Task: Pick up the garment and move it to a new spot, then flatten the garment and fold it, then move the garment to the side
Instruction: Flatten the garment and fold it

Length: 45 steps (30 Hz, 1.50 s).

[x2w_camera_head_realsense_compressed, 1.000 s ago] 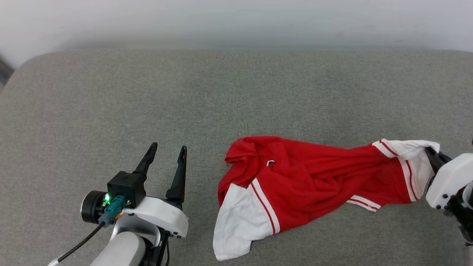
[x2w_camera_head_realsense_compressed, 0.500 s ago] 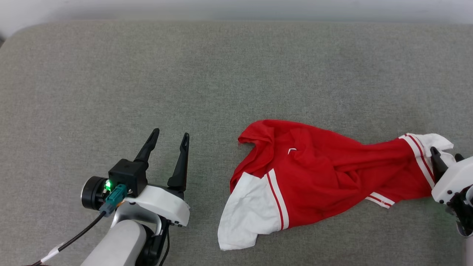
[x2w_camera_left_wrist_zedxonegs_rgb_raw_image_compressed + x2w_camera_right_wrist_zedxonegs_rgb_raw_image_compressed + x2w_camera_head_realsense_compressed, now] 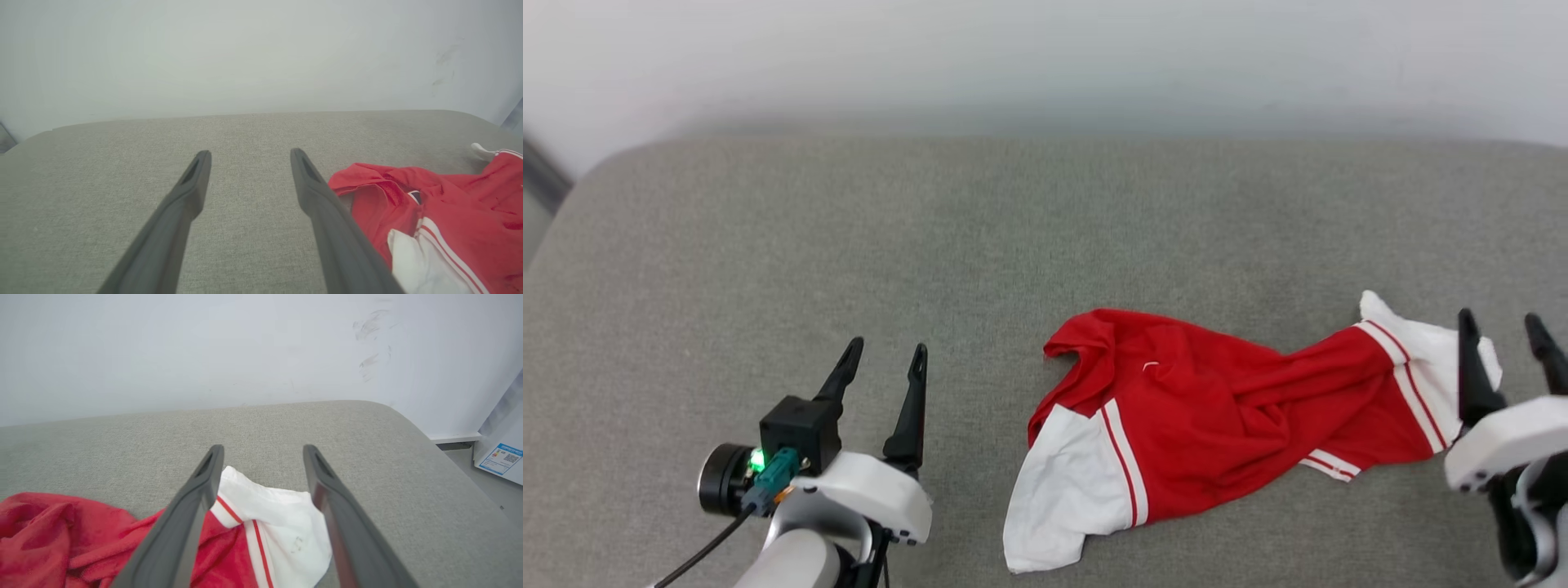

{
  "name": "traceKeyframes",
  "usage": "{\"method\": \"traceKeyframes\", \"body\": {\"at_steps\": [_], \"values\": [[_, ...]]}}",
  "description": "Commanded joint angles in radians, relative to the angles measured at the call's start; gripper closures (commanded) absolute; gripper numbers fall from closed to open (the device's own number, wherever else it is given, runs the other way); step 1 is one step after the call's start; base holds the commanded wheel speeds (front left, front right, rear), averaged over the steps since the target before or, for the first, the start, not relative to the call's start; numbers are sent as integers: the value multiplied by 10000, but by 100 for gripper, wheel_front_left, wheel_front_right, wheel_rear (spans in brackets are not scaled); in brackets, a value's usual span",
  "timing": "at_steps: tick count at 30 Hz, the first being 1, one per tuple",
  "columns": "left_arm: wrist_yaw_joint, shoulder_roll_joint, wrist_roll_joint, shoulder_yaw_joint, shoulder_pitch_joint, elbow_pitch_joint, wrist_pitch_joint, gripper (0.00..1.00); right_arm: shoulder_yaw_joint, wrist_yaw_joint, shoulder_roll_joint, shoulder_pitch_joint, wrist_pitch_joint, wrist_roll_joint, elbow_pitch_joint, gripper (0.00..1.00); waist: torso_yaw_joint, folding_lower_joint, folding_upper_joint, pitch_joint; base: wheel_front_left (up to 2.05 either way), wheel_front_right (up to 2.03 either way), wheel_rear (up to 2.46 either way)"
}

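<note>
Two empty wide-spread hands, left hand [image 3: 887, 347] and right hand [image 3: 1500, 318], flank one rumpled garment [image 3: 1217, 408] on one cushion [image 3: 1013, 229]

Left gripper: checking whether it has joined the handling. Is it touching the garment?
Apart. The head view shows a stretch of bare grey surface between the left gripper, whose fingers stand open, and the nearest edge of the garment.

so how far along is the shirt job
Done: the move looks finished; the right gripper has let go of the white sleeve and stands open over it. In hand: nothing; the left gripper is open, beside the garment. Left: the garment lies bunched on the grey cushion, so flattening, folding and setting aside.
</note>
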Motion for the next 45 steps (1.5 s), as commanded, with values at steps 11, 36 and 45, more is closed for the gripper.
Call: {"method": "traceKeyframes", "body": {"at_steps": [11,36,45], "values": [[469,428,-151,170,920,-385,252,0,1133,-7,887,2459,-323,-412,-2635,0,-258,-1,0,-1183,0,0,0],[-1624,1037,-1473,-2567,-402,-638,7385,0,2338,-7,1156,3405,222,-646,-4658,0,-966,-1,0,-670,0,0,0],[-1932,742,-1907,-3136,-664,379,8815,0,2622,-7,1156,2904,-102,-396,-4324,0,-1339,-1,0,132,0,0,0]]}}
